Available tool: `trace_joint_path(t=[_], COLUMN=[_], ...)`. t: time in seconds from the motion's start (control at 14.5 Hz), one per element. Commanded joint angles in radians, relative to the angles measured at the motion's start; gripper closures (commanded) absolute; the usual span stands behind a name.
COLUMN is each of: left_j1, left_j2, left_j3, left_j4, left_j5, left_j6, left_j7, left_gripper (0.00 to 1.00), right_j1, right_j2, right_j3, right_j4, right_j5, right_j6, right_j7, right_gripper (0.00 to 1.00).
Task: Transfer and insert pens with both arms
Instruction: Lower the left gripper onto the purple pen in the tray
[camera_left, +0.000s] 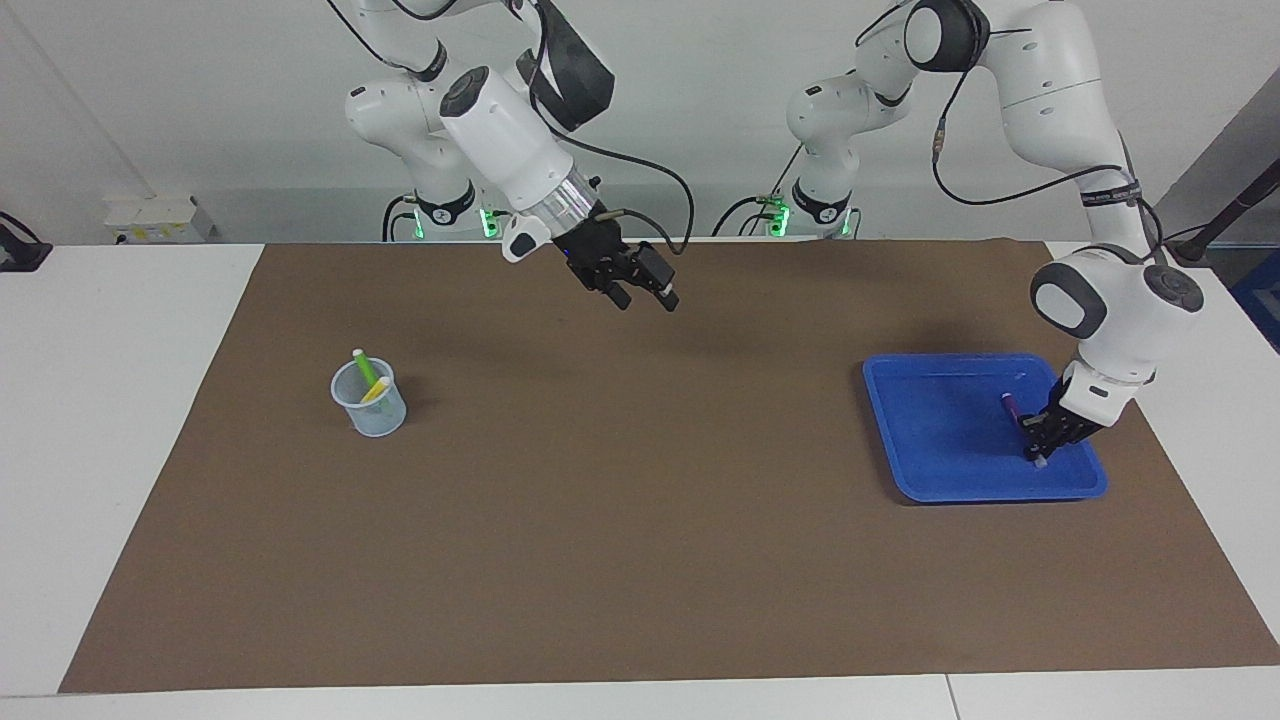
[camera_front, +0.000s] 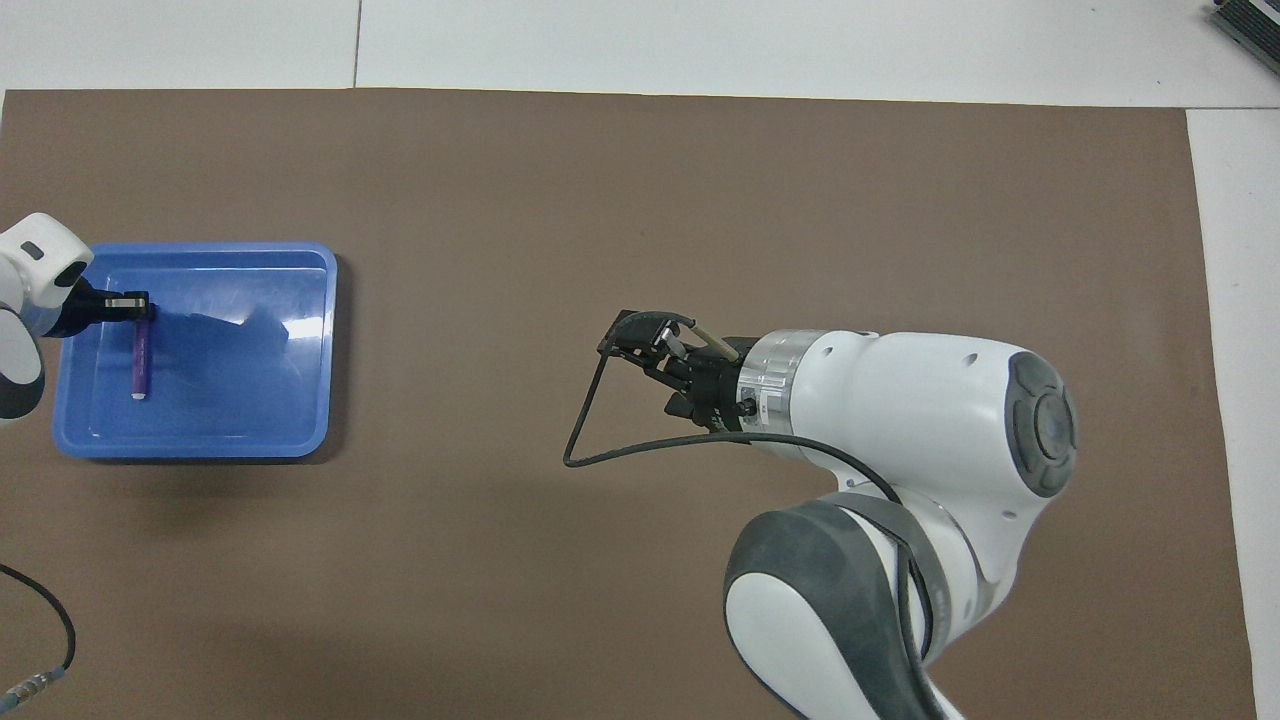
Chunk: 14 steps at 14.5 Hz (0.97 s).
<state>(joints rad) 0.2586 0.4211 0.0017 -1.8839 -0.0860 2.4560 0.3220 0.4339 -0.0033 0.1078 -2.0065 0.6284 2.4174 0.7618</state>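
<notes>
Facing view, purple pen: we see a slim purple pen (camera_left: 1012, 405) with a whitish end lying in the blue tray (camera_left: 940, 440) at the left arm's end of the counter (camera_left: 640, 560).
Facing view, left gripper: the left gripper (camera_left: 1040, 440) is down in the tray, its fingers clamped together on the purple pen near its end farther from the robots.
Facing view, cup: we find the green pen (camera_left: 364, 367) and the yellow pen (camera_left: 376, 390) leaning, whitish ends up, in a clear cup (camera_left: 372, 415) toward the right arm's end.
Facing view, right gripper: the right gripper (camera_left: 645, 292) hangs over bare brown mat (camera_left: 640, 450), fingers apart, holding nothing; this arm waits.
Overhead view, purple pen: the purple pen (camera_front: 140, 362) lies along the tray floor, whitish end nearer to the robots.
Overhead view, left gripper: the left gripper (camera_front: 132, 303) pinches the pen's end that is farther from the robots, inside the blue tray (camera_front: 300, 420).
Overhead view, right gripper: we see the right gripper (camera_front: 650, 355) over the mat's middle (camera_front: 640, 200), well apart from the tray.
</notes>
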Motion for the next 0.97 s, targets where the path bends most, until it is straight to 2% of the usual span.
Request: trace_joint_path(t=[0.0,0.35,0.62,0.9], left_j1=[0.010,0.010,0.007,-0.006], left_j2=[-0.001,-0.001,-0.010,-0.047], left_j3=[-0.003,-0.003,-0.003,-0.003], left_j4=[-0.003,0.020,0.097,0.112], left_j5=[-0.015,-0.015,-0.017,-0.015], left_j6=[-0.008,-0.041,-0.169,-0.232], left_j7=[0.025,0.019,-0.012,-0.081], left_gripper=[1.00,1.00,1.00,1.00], right_j1=[0.017,0.016,0.016,0.016], right_j2=[0.005,0.005,0.005,0.005], right_j3=[0.000,0.000,-0.002,0.000], right_j4=[0.005,0.005,0.005,0.006], right_j5=[0.027,0.027,0.027,0.027], right_j6=[0.017,0.017,0.017,0.017], right_j7=[0.013,0.013,0.013,0.013], right_gripper=[0.00,0.00,0.00,0.00])
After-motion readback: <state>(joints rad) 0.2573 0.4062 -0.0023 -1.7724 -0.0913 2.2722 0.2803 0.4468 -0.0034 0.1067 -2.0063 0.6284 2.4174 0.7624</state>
